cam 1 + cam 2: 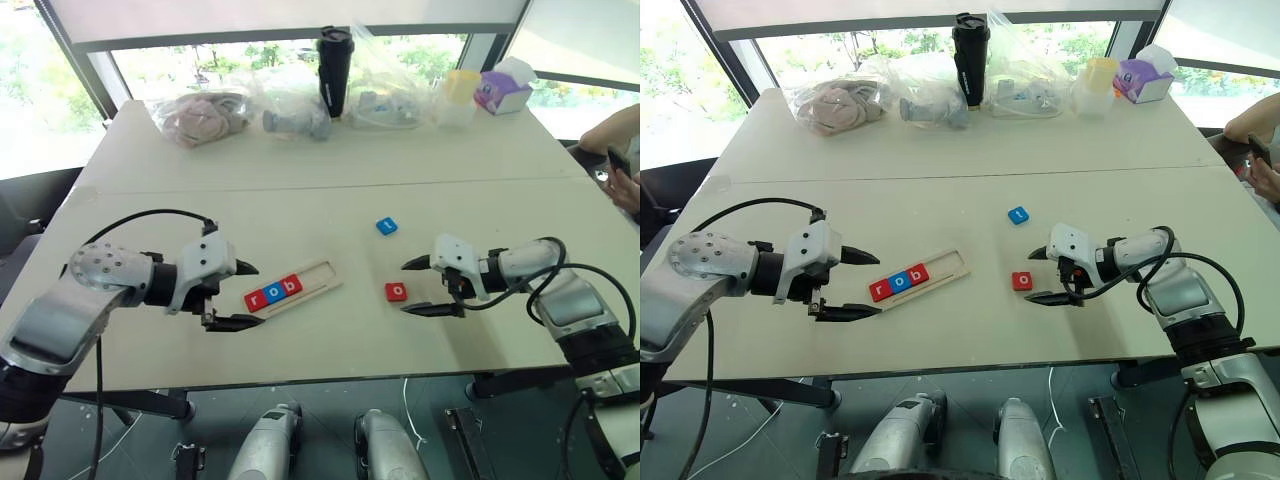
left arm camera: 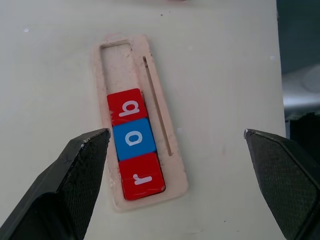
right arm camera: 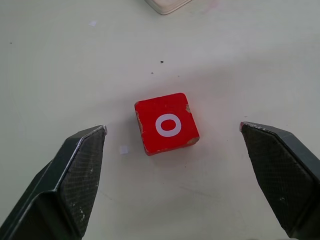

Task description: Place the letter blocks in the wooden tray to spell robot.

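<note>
Wooden tray [image 1: 318, 276] on the tabletop [image 1: 330, 200] holds blocks r, o, b [image 1: 273, 294]. Right gripper [image 1: 418, 287], fingers spread, flanks red o block [image 1: 396, 291]; blue t block [image 1: 387, 226] lies beyond. Left gripper [image 1: 240, 295] spread beside the tray.

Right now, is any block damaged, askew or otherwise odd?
The red o block on the table has a small chip at one edge. The three blocks in the wooden tray sit flush and in order.
</note>
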